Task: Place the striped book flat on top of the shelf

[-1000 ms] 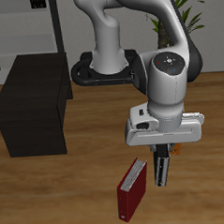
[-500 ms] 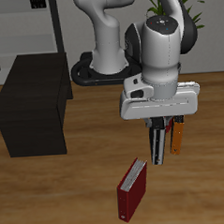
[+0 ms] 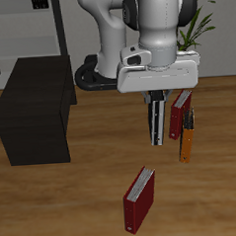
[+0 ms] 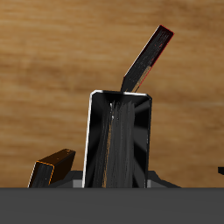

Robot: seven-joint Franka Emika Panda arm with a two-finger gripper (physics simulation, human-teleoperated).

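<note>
My gripper point(image 3: 156, 98) is shut on the striped book point(image 3: 157, 122). The book hangs upright below it, dark and narrow edge-on, well above the table. In the wrist view the striped book point(image 4: 118, 140) fills the middle, with its page edges facing the camera. The shelf point(image 3: 35, 103), a low black cabinet with a flat top, stands apart from the gripper near the table's back. Nothing lies on its top.
A dark red book point(image 3: 177, 114) and an orange book point(image 3: 187, 135) stand just beside the held book; only the orange one shows in the wrist view point(image 4: 147, 59) point(image 4: 51, 166). Another dark red book point(image 3: 140, 199) stands near the front edge. A grey rack point(image 3: 35, 26) is behind the shelf.
My gripper has risen and moved back with the striped book, lifting it off the table and drawing slightly toward the shelf. The other books have stayed in place.
</note>
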